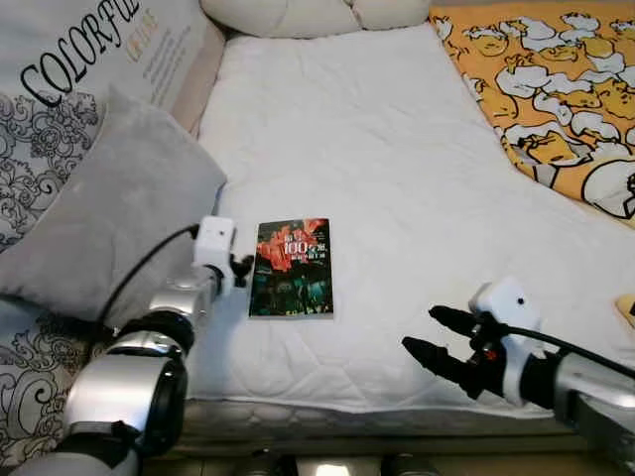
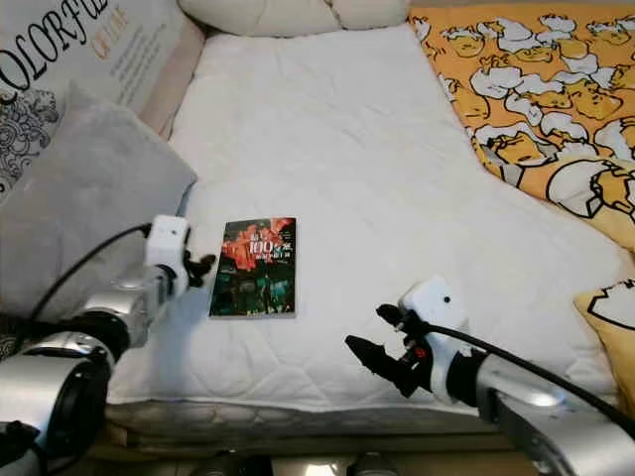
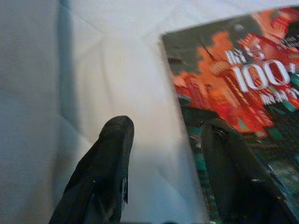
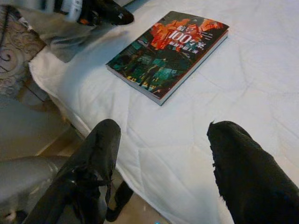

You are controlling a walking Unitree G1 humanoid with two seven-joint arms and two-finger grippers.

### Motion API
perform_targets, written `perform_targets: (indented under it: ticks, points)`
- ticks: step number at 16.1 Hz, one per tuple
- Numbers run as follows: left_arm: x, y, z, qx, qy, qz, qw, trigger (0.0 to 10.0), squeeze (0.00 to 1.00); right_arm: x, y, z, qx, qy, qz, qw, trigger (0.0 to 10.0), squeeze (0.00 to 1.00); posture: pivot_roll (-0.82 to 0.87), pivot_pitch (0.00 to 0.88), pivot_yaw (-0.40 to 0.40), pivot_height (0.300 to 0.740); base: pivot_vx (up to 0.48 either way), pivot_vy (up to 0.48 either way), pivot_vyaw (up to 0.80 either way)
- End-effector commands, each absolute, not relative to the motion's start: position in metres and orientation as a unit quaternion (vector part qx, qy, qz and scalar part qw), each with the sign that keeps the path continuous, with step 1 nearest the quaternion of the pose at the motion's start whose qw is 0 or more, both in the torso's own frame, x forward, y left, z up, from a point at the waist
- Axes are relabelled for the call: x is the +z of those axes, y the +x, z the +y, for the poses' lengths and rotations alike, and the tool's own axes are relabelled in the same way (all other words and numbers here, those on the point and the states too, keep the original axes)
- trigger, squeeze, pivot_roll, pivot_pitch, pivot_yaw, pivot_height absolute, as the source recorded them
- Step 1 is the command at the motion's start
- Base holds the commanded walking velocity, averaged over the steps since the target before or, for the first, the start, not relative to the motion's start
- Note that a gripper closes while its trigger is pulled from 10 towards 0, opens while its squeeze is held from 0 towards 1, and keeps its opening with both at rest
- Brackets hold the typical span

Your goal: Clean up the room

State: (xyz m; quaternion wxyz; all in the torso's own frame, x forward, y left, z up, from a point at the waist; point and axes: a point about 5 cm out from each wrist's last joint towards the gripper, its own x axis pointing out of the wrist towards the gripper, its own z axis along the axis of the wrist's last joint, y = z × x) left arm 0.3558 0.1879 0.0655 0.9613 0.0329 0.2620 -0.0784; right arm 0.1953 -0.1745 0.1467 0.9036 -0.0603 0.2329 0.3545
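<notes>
Left tool [image 1: 241, 266] sits low over the white bed [image 1: 397, 178] with its two black fingers [image 3: 105, 172] spread; the near long edge of the book [image 1: 292, 268] lies in the gap between them, one finger over the cover and the other over bare sheet. Nothing is pinched yet. The fingers touch neither the cover nor the sheet. The book lies flat and face up, just beside this tool on its inner side, close to the bed's front edge.

Right tool [image 1: 444, 342] hovers above the front edge of the mattress, fingers [image 4: 88, 172] also spread and holding nothing, with the book ahead of it and across toward the other arm, well apart.

As for tidying, little looks done: the book is still on the bed and no grasp has closed. Closing on it, lifting it and carrying it off all remain, by my reading.

On the outer side of the left tool a grey pillow [image 1: 109, 198] leans right beside the arm, with a printed cushion [image 1: 89, 50] behind it; these could crowd the wrist. Beyond the right tool, a yellow patterned blanket [image 1: 556, 89] covers the far corner, well clear. A flat, thin book on soft bedding may be awkward to get a finger under.
</notes>
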Motion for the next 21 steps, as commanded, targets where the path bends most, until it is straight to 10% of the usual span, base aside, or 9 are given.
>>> perform_targets:
  ticks: [1,7,21]
  points:
    - [0.076,0.361,0.19,-0.086,0.038,0.24,0.966,10.0,1.0,0.144,0.201,-0.173,0.341,-0.061,0.227,0.91,10.0,0.0,-0.22,0.049,0.08,0.74,0.0,0.0,0.0]
    - [0.104,0.367,0.167,-0.178,-0.013,0.111,0.978,10.0,1.0,0.107,0.242,-0.18,0.189,0.018,0.262,0.946,10.0,0.0,-0.08,0.0,0.079,0.74,0.0,0.0,0.0]
    - [0.115,0.257,0.184,-0.066,0.025,0.091,0.993,10.0,1.0,0.09,0.26,-0.153,0.135,-0.047,0.208,0.968,10.0,0.0,0.02,0.0,0.014,0.74,0.0,-0.044,0.0]
